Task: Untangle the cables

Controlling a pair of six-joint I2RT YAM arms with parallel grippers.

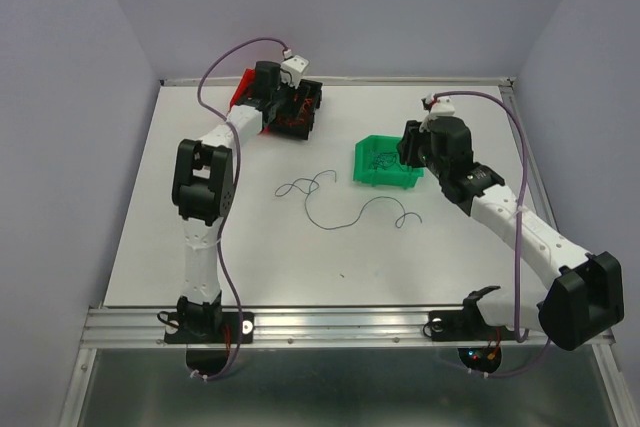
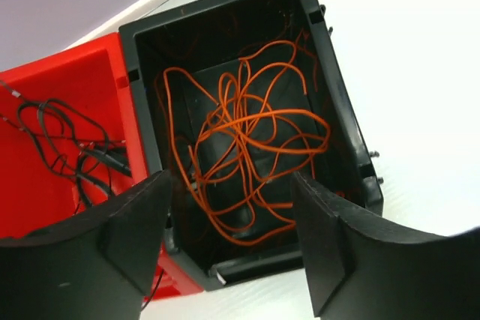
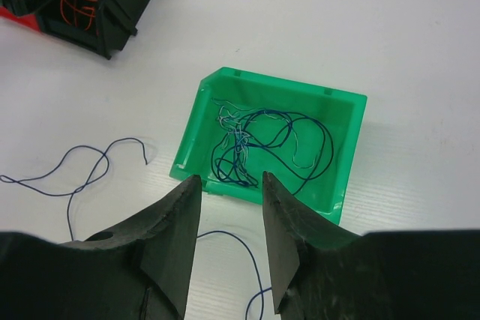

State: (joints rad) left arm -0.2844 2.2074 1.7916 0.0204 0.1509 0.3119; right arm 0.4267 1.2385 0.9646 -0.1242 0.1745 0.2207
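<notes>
White desk [image 1: 200, 247]: left pincer [image 2: 231, 192] apart over black bin [image 2: 341, 148], 11 o'clock, orange cables [image 2: 247, 140] colour-sorted; right pincer [image 3: 231, 181] apart over green bin [image 3: 345, 148].

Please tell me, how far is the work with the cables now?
Looks done: orange cables lie in the black bin, black cables in the red bin, blue cables in the green bin. In hand: nothing; the left jaws stand open over the black bin, the right jaws open over the green bin. Left: one loose dark blue strand on the table.
</notes>
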